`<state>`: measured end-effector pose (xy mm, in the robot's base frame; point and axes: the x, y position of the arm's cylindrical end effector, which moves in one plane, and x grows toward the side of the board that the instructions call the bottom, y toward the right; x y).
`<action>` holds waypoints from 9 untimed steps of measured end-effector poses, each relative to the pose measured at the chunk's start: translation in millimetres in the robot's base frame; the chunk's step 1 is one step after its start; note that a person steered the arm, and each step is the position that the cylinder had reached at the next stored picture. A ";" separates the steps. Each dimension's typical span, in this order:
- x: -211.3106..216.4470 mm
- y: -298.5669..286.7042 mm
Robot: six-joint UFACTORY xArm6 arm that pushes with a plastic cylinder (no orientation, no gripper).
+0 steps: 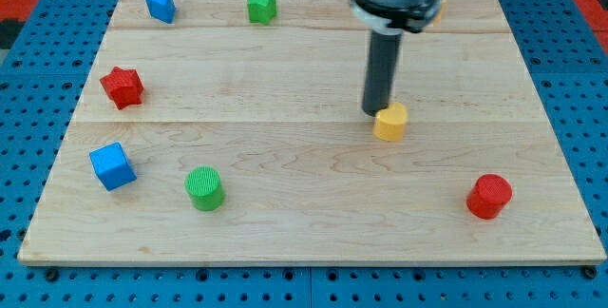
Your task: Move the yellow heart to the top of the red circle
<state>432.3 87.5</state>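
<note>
The yellow heart [390,123] lies right of the board's middle. My tip [373,111] touches its upper left side. The red circle [489,196] stands at the lower right of the board, well below and to the right of the yellow heart.
A blue block [161,6] and a green star [261,6] sit along the top edge. A red star [123,86] is at the left. A blue cube [112,166] and a green circle [204,188] are at the lower left. Something yellow [438,8] peeks from behind the arm at the top.
</note>
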 end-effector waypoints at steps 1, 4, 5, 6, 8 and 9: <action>44.8 -45.8; -3.8 63.8; -11.4 100.2; 15.2 71.5; 34.4 58.2; 61.9 39.6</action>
<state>494.2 127.0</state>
